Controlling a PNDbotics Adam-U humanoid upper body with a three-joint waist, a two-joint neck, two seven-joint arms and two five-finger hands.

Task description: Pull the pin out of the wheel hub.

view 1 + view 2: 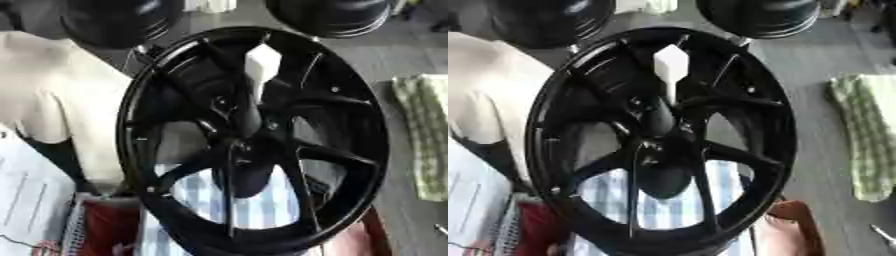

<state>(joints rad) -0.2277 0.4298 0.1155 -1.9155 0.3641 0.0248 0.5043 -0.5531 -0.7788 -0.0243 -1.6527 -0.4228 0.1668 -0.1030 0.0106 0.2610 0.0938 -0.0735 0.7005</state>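
Pin (pixel 670 67) apparently in wheel hub (pixel 658 150).

Neither left hand nor right hand shows in view.

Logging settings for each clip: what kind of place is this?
Probably a workshop or garage, not a home. A black wheel with a white pin fills the view, two more wheels stand behind it, and the floor is grey.

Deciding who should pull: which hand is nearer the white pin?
Cannot tell: neither hand shows in either view. Only the white pin stands out against the black wheel and its spokes.
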